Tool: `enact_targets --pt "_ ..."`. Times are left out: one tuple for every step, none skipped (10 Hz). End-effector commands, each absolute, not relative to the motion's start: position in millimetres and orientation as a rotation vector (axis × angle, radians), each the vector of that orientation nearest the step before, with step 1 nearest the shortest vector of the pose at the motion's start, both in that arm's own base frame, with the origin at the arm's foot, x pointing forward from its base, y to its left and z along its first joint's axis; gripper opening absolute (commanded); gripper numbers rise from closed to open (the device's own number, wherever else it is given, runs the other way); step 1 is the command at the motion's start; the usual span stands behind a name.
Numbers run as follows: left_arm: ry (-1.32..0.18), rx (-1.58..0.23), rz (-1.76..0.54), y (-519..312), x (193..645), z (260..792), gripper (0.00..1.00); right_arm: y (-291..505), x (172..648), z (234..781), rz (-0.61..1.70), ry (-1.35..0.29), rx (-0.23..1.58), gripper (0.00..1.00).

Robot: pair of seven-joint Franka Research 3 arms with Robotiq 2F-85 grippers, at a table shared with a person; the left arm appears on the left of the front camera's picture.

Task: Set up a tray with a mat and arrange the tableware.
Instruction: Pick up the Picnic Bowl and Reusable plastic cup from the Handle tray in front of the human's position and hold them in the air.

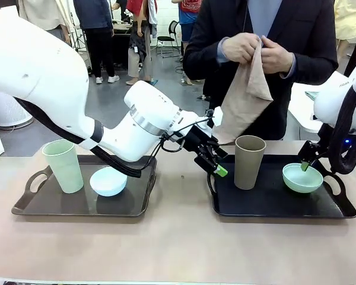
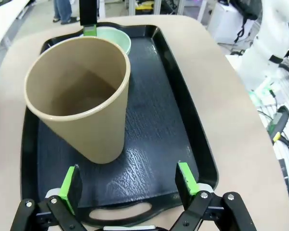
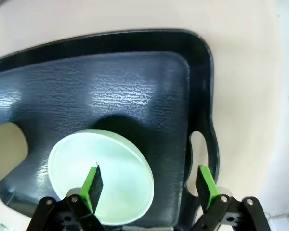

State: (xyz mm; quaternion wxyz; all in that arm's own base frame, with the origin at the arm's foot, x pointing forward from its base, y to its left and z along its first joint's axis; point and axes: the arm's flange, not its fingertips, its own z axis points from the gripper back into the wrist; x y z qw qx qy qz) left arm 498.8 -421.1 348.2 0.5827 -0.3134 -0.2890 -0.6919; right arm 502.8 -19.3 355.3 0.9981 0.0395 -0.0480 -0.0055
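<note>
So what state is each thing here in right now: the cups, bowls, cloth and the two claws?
Pale green tumbler: upright on the left tray.
Light blue bowl: right way up, same tray.
Taupe tumbler: upright, empty, on the black tray.
Mint bowl: right way up, empty, same tray.
Beige cloth: hanging from the person's hands.
Left gripper: open, empty.
Right gripper: open, astride the mint bowl's rim.

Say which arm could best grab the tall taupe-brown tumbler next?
Left. The left gripper faces the tall taupe-brown tumbler, jaws open; the right gripper straddles the rim of the round mint green bowl.
</note>
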Motion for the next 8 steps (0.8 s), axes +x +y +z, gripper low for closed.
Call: enact_targets --pt "-0.723 -0.731 -1.654 -426 512 336 1.00 -17 502 340 0.034 -0.133 0.068 1.00" --pt "-0.726 -0.751 -1.650 -431 517 329 1.00 -16 502 335 0.038 -0.118 0.069 1.00" --pt "-0.735 -0.756 -1.659 -437 518 323 1.00 -16 500 332 0.044 -0.102 0.063 1.00" --pt "-0.739 -0.764 -1.669 -443 521 319 1.00 -15 498 331 0.046 -0.097 0.055 1.00" --pt "-0.753 -0.767 -1.675 -449 521 317 1.00 -15 496 329 0.051 -0.091 0.044 1.00" --pt "-0.765 -0.765 -1.675 -456 523 317 1.00 -15 495 328 0.053 -0.087 0.044 1.00" --pt "-0.775 -0.771 -1.668 -462 526 319 1.00 -15 494 325 0.058 -0.083 0.046 1.00" --pt "-0.768 -0.775 -1.673 -470 528 320 1.00 -14 494 322 0.060 -0.078 0.049 1.00"
